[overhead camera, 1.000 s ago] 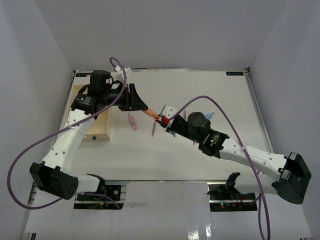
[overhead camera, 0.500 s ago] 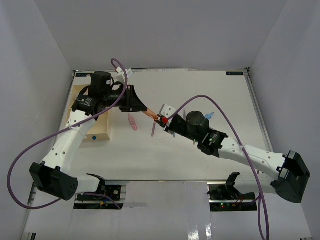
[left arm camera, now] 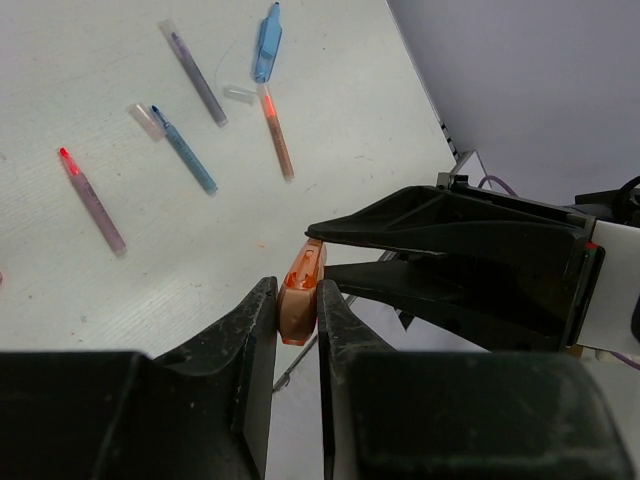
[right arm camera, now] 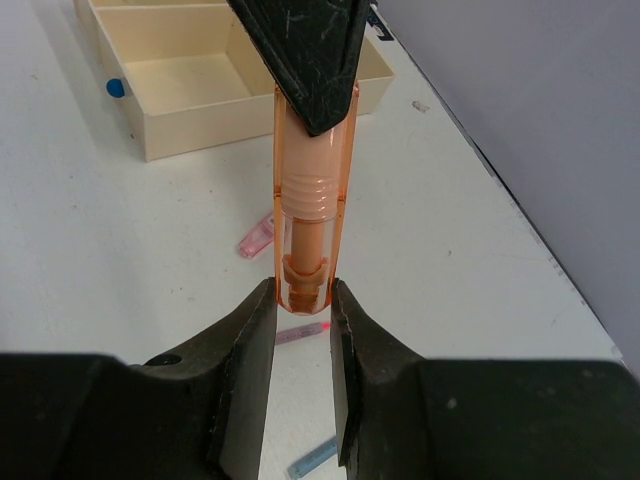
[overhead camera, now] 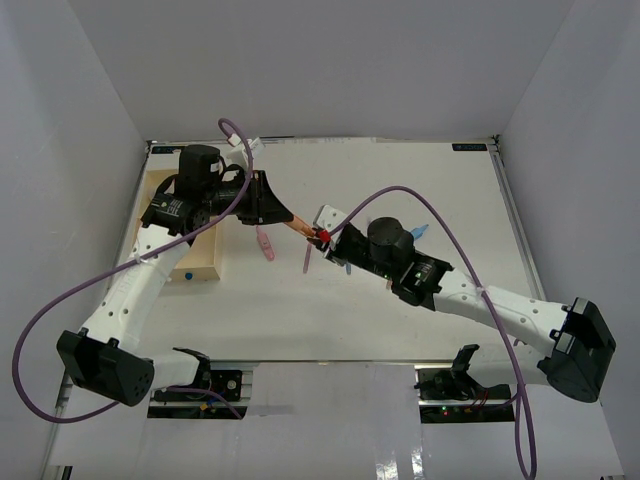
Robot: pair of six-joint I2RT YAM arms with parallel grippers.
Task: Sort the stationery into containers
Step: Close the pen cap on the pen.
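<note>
The left gripper (left arm camera: 297, 302) and right gripper (right arm camera: 303, 300) clamp opposite ends of a translucent, ribbed orange pen (overhead camera: 300, 227) above the white counter (overhead camera: 450, 200). A pink pen (overhead camera: 265, 243) lies nearby on the counter, and the low-walled cream tray (overhead camera: 205, 260) sits to the left.

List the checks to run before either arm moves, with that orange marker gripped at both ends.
1. Grip of left gripper on orange marker: ok.
2. Grip of right gripper on its other end: ok.
3. Marker lifted off the table: ok.
4. Room in the tray, compartments open: ok.
5. Marker's cap fully seated: cannot tell.
6. Only one gripper holding, ready to carry: not ok.
</note>
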